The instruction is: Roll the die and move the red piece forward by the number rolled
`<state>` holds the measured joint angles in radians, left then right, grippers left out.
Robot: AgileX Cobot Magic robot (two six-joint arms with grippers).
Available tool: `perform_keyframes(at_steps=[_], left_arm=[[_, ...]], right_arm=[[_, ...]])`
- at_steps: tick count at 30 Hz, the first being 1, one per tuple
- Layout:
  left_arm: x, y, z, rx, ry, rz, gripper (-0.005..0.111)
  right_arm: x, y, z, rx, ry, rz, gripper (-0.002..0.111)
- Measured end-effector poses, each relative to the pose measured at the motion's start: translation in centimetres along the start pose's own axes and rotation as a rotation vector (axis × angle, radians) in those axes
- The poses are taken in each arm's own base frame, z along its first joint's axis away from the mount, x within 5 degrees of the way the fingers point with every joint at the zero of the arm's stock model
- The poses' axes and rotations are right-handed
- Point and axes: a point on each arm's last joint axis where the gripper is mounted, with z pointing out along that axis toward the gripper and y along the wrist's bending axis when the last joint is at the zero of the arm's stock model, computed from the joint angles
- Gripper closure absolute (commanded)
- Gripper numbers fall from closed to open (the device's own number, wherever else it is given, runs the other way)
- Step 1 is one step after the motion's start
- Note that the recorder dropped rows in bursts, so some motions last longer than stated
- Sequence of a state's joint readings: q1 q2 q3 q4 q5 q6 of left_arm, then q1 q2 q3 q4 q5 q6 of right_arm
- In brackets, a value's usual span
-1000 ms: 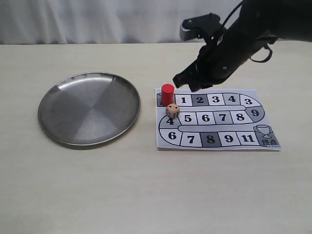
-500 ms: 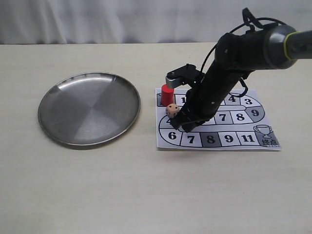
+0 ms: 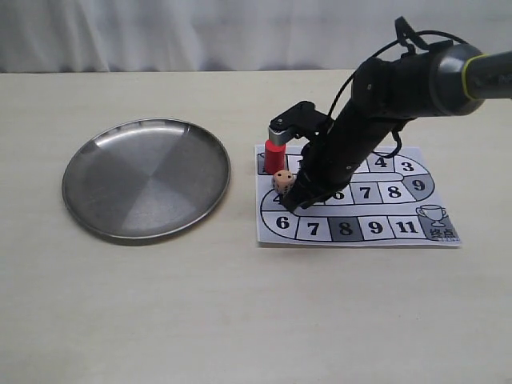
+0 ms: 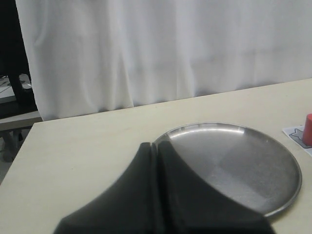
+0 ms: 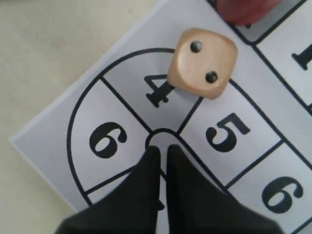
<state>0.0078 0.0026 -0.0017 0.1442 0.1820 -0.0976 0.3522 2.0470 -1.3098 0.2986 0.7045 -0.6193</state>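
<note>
The die [image 3: 282,181] is a small beige cube resting on the board's square 4, with two pips on top [image 5: 202,63]. The red piece [image 3: 274,154] stands upright on the board's start square just behind the die, and its edge also shows in the right wrist view [image 5: 243,9] and the left wrist view [image 4: 308,129]. My right gripper [image 3: 296,200] hangs low over the board just right of the die, its fingers [image 5: 162,151] shut with only a sliver between them and holding nothing. My left gripper [image 4: 156,147] is shut and empty, held well above the table.
A round steel plate [image 3: 144,178] lies left of the paper game board [image 3: 436,234], which has numbered squares and a trophy at its end. In the left wrist view the plate [image 4: 243,165] fills the lower right. A white curtain backs the table.
My right arm came down from above the board's far edge to just beside the die, then edged slightly back. The die and the red piece have stayed put.
</note>
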Motion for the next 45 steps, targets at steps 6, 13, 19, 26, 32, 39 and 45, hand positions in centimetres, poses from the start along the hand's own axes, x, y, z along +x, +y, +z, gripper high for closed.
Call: perform_keyframes(at_steps=[6,13,19,26,32,39,45], left_arm=[[0.0,0.0,0.0,0.0,0.0,0.0,0.107],[0.0,0.0,0.0,0.0,0.0,0.0,0.107],[0.0,0.0,0.0,0.0,0.0,0.0,0.107],[0.0,0.0,0.0,0.0,0.0,0.0,0.107],[0.0,0.0,0.0,0.0,0.0,0.0,0.107],[0.0,0.0,0.0,0.0,0.0,0.0,0.107],[0.0,0.0,0.0,0.0,0.0,0.0,0.107]], right_arm=[[-0.1,-0.1,0.0,0.009,-0.013,-0.036,0.104],[-0.2,-0.1,0.0,0.009,-0.016,-0.042,0.104],[-0.2,-0.1,-0.2,0.01,-0.021,0.003,0.104],[-1.0,-0.1,-4.5,0.104,-0.116,0.068,0.091],[-2.1,-0.4,-8.3,0.205,-0.285,0.244,0.049],[-3.3,-0.4,-7.8,0.181,-0.314,0.295,0.029],[-4.6,-0.4,-4.9,0.167,-0.276,0.252,0.029]])
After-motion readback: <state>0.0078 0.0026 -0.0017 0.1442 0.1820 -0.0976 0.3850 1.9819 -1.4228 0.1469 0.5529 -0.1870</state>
